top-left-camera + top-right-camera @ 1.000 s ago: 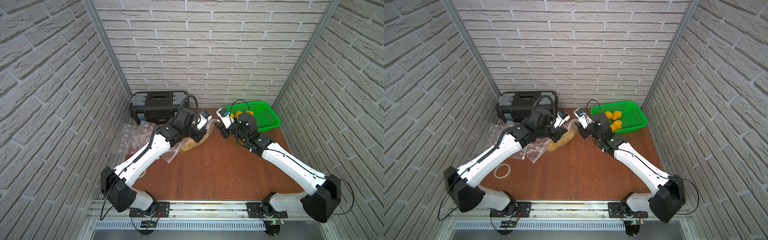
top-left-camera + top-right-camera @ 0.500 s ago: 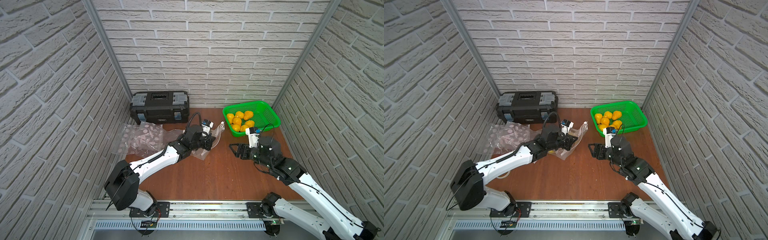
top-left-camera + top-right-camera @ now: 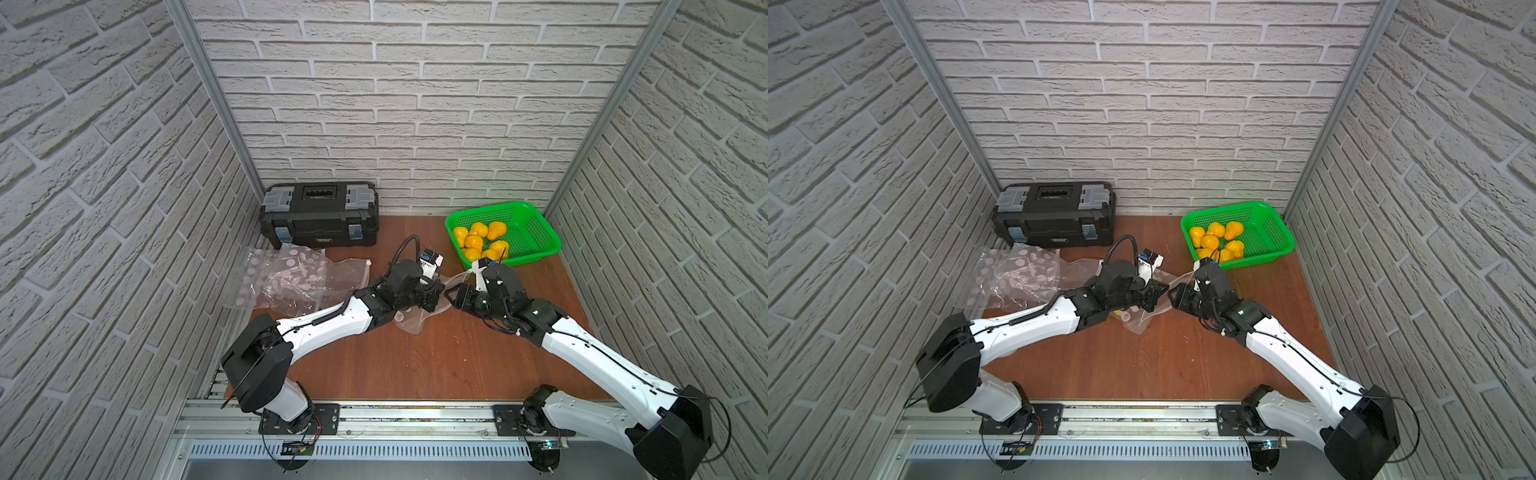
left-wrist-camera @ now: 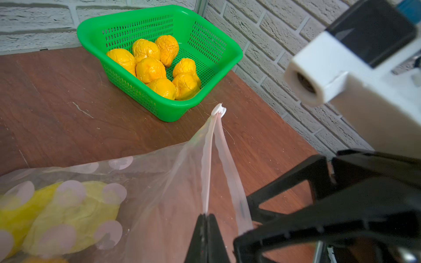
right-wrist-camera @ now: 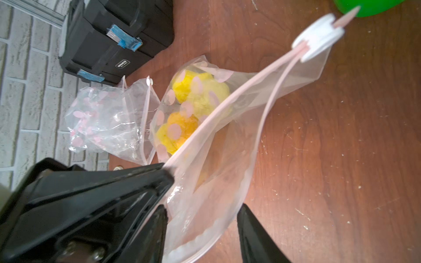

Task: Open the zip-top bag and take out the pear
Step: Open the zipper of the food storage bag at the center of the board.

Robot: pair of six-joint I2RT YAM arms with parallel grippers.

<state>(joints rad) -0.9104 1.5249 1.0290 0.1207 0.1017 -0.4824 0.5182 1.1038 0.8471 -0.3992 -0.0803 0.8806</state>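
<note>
You're mid-opening: your left claw is clamped shut on one lip of the bag, which lies on the table between the arms with the pear inside. Your right claw stands apart around the other lip, gripping nothing. Next, close on that lip and pull away; only the wrist views show the parted mouth, which the claws hide in both top views.

One black toolbox sits far left. One green basket sits far right, holding seven yellow pears. Two robot arms reach in, the left arm and the right arm. Between them is one dotted zip-top bag with one white slider. I cannot count the yellow fruit inside. The heap of clear bags at left is too crumpled to number.
</note>
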